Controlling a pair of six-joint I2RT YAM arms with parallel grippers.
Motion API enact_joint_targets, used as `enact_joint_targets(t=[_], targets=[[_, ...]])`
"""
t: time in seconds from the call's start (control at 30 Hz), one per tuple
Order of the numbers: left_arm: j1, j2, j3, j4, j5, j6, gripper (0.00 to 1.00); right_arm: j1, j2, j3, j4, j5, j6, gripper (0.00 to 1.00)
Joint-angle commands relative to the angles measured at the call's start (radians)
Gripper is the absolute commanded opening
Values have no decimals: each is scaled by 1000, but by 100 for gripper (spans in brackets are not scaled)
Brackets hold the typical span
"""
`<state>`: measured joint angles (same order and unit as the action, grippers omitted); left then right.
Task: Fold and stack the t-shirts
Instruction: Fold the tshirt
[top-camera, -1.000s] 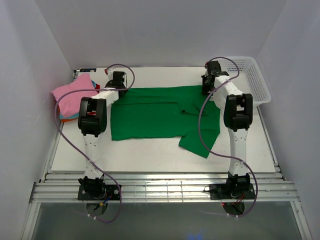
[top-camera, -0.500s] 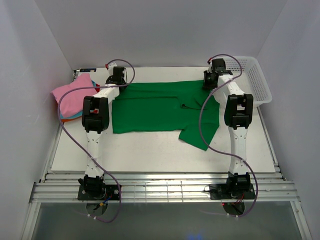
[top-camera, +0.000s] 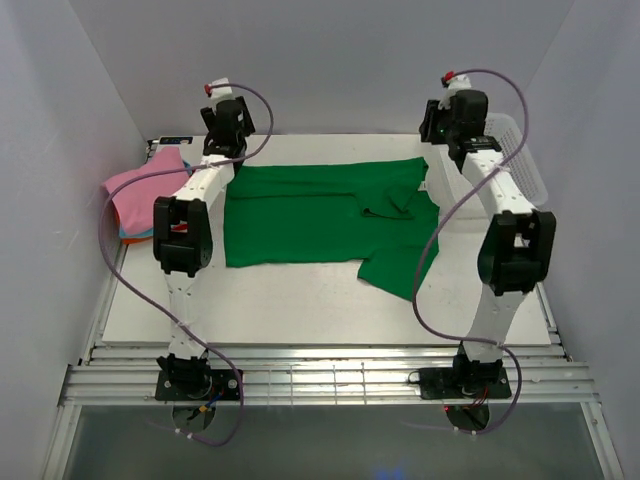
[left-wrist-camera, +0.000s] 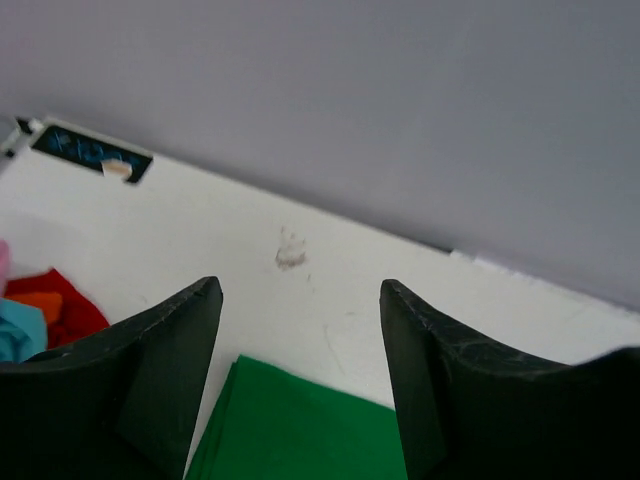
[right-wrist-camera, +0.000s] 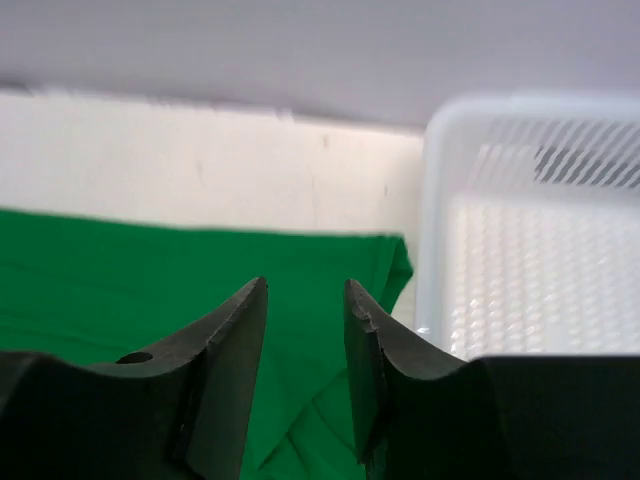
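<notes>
Green t-shirt (top-camera: 300, 215) lies spread on the table (top-camera: 300, 300), left fingers (left-wrist-camera: 150, 390) and right fingers (right-wrist-camera: 220, 390) both released, raised above it.

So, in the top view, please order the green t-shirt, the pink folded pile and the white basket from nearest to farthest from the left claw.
1. The green t-shirt: its far-left corner lies just under the left claw.
2. The pink folded pile: further out, on the left side.
3. The white basket: farthest, at the far right.
</notes>
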<state>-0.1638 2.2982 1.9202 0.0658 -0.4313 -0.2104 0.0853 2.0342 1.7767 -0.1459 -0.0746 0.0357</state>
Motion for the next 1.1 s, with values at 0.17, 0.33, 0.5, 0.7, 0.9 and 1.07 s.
enact_joint_targets(t=[0.17,0.33,0.5,0.7,0.9,1.07], targets=[[-106,-575,-449,-168,-64,-180,73,11,-486,-270,-4,-30,27,43],[-147,-733,-806,-259,-37,-345,70,60,-736,-603,8,1,56,42],[-174,-821,-1010,-313,-84,-429,68,200,-887,-845,-46,117,118,42],[-187,-875,-1125,-363,-103,-457,67,408,-924,-925,-178,357,184,40],[-191,-899,-1185,-365,-124,-475,67,528,-911,-964,-331,525,312,38],[-191,-870,-1198,-354,-121,-474,67,593,-890,-913,-444,621,372,38]])
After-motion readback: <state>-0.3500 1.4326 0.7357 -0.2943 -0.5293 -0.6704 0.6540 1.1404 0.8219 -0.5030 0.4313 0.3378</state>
